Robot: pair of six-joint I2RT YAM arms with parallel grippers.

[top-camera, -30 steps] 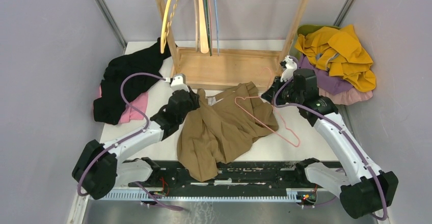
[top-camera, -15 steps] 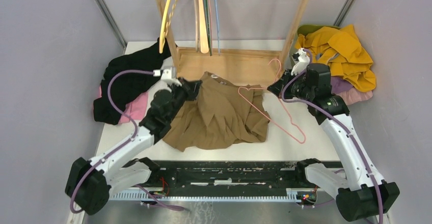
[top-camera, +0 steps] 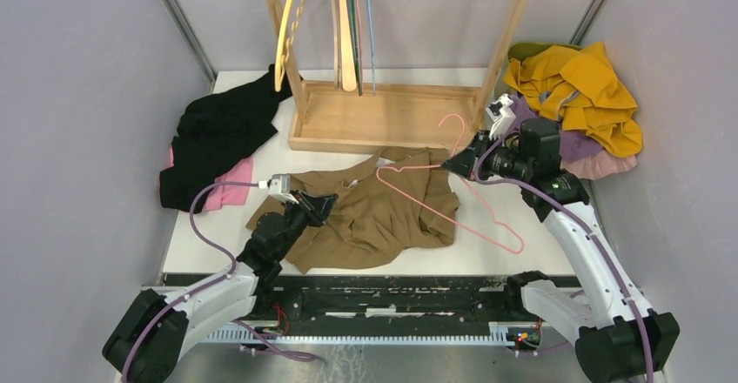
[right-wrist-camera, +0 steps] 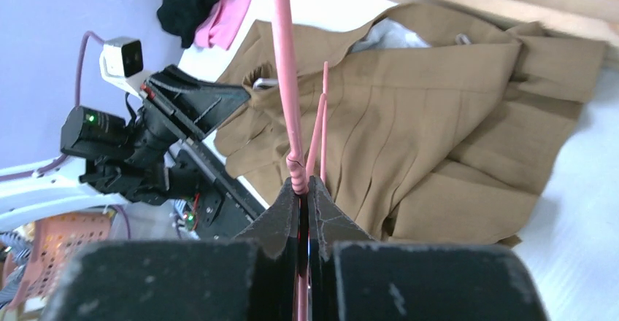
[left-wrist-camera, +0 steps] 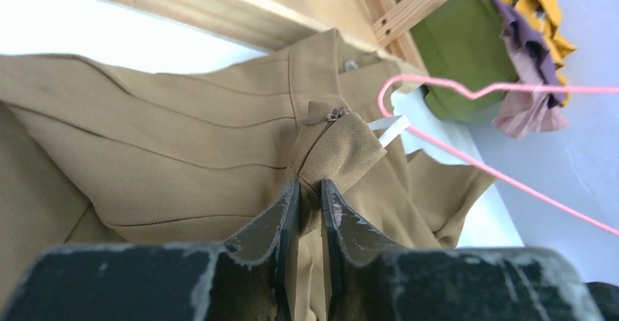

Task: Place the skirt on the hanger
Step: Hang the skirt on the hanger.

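While the left gripper (left-wrist-camera: 310,186) pinches the skirt (left-wrist-camera: 182,153) in narrow jaws, the right gripper (right-wrist-camera: 305,182), clamped on the hanger (right-wrist-camera: 281,58), should thread it into the waistband just beyond that pinch.

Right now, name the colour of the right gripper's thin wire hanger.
The wire hanger is pink; best in right wrist view.

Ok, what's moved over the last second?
The left gripper, pinching the tan skirt throughout, swung out toward the wooden rack, then drew back toward the near edge, dragging the skirt out flatter. The right gripper kept its hold on the pink hanger, shifting it away and back over the skirt. Nothing was released. The rack, black pile and yellow pile stayed put.
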